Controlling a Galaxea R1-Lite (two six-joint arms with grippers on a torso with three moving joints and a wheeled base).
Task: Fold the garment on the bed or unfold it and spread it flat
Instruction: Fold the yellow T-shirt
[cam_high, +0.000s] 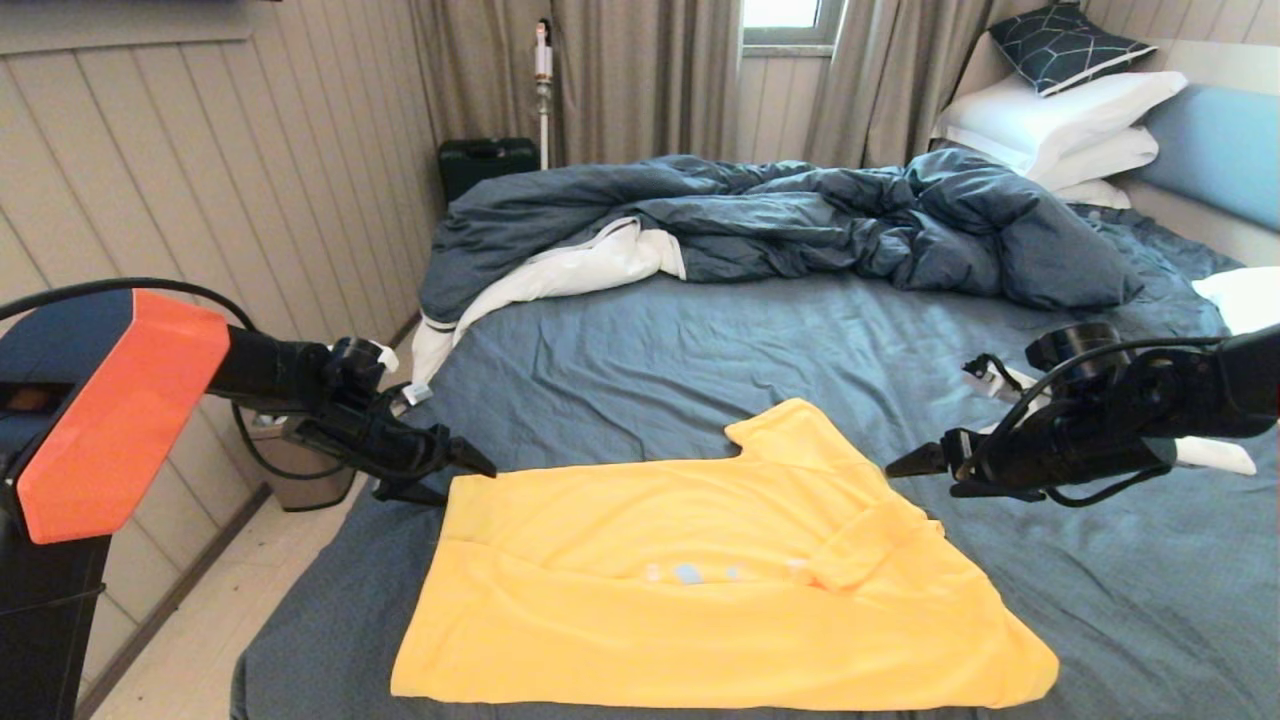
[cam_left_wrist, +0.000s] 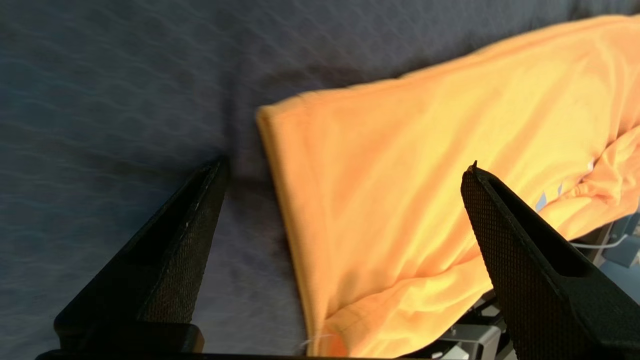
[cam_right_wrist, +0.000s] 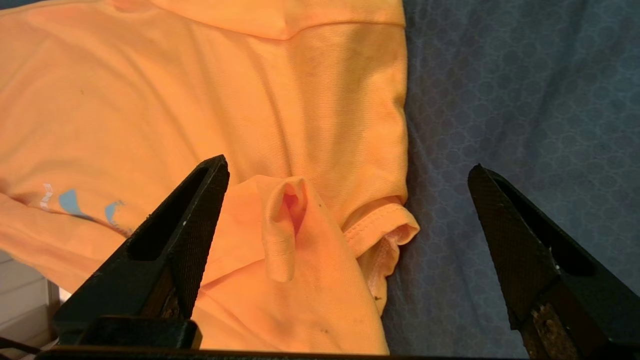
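1. Shirt, i.e. the garment (cam_high: 700, 580), lies on the bed (cam_high: 620, 350) near the front edge. It's partly folded, w/ one sleeve flopped over the chest print.
2. Its long way runs side to side, from one arm to the other.
3. Left gripper (cam_high: 470, 462) is wide open, holding nothing, just beside the shirt's far left corner.
4. Right gripper (cam_high: 915, 462) is wide open too, empty, just past the sleeve end.
5. Both look about equally near; each prob. has its own end to grab.
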